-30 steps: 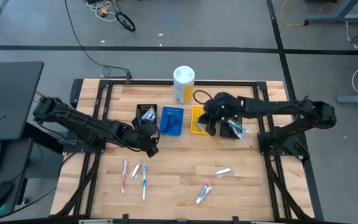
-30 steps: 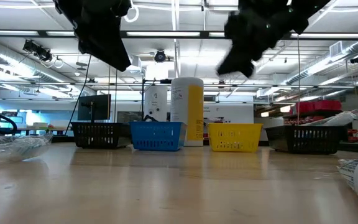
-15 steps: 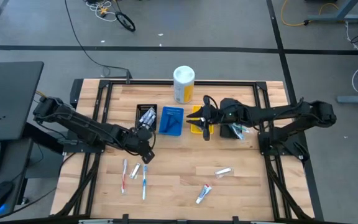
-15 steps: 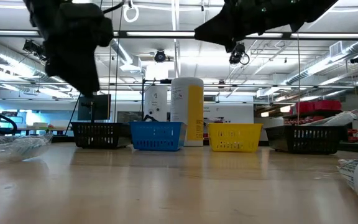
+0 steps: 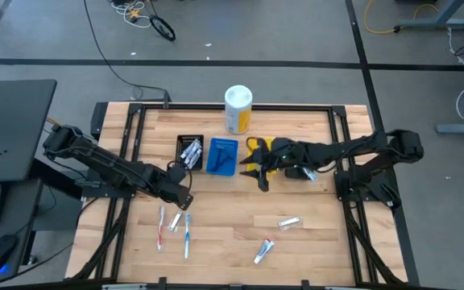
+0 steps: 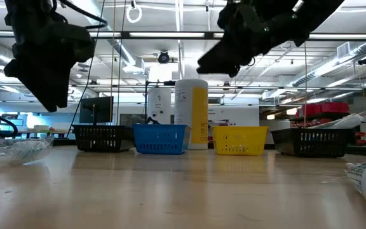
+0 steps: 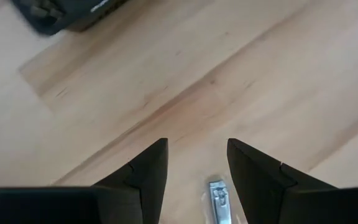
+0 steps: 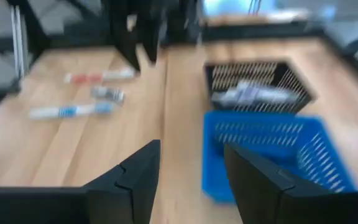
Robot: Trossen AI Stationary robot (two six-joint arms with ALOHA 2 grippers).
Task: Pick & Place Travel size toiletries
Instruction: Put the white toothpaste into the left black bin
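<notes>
Right gripper (image 5: 261, 173) has swung from the yellow plastic bin (image 5: 254, 146) toward the blue bin (image 5: 222, 155), now open, empty: likely just dropped. Left gripper (image 5: 185, 199) open, empty, above small silver nail clipper; toothbrushes (image 5: 188, 234) still on wooden surface (image 5: 232, 213).

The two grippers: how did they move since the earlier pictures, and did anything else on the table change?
The right gripper swung from beside the yellow bin across it toward the table's middle, and its jaws now stand open and empty. The left gripper drew back from the black bin toward the toothbrushes, open, holding nothing. The bins, canister and loose toiletries stayed put.
</notes>
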